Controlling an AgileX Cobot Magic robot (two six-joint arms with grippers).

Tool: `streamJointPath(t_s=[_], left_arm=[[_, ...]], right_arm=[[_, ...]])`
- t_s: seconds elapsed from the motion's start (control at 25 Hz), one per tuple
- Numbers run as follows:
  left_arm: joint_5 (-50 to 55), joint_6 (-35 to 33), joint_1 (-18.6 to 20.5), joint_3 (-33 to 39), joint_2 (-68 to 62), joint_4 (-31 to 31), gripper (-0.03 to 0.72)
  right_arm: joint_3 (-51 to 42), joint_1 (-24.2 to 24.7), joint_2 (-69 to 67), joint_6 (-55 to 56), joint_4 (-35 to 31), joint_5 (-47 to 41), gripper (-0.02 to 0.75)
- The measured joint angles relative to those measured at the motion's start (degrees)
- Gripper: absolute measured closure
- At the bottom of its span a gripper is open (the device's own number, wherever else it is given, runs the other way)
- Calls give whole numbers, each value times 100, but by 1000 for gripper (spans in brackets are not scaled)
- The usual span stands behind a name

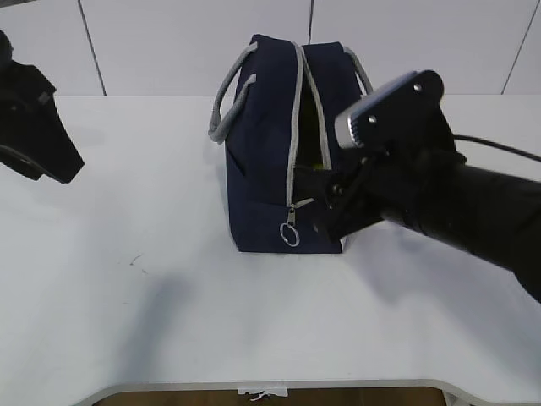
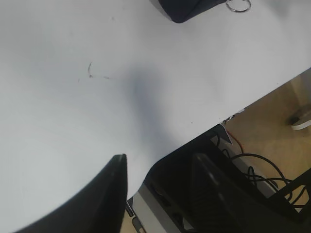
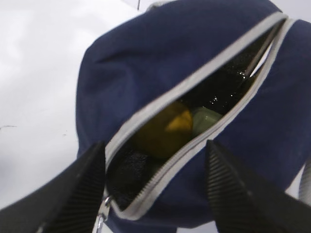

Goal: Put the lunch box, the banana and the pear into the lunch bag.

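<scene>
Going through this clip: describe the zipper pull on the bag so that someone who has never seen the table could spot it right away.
On the white table stands one navy lunch bag, its grey-edged zipper open along the top. Follow that zipper down the near end of the bag to where it stops: the zipper pull hangs there. It is a thin round metal ring, the only shiny loop on the dark fabric, unlike the broad grey webbing handles above.

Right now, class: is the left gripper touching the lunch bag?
Apart. The left wrist view shows the left gripper open, with bare white table between it and the lunch bag.
</scene>
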State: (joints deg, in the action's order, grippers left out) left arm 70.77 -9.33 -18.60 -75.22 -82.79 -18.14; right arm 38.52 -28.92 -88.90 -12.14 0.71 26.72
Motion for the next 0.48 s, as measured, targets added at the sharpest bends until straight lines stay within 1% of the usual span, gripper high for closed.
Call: streamJointPath(t_s=[0.12, 0.24, 0.48], left_arm=[[0, 10, 0, 0, 0, -10, 362], [0, 10, 0, 0, 0, -10, 364], [0, 10, 0, 0, 0, -40, 365]], right_arm=[[-507, 0, -14, 164, -23, 560, 246], [-697, 0, -68, 298, -23, 664, 246], [-779, 0, -116, 412, 2, 686, 246]])
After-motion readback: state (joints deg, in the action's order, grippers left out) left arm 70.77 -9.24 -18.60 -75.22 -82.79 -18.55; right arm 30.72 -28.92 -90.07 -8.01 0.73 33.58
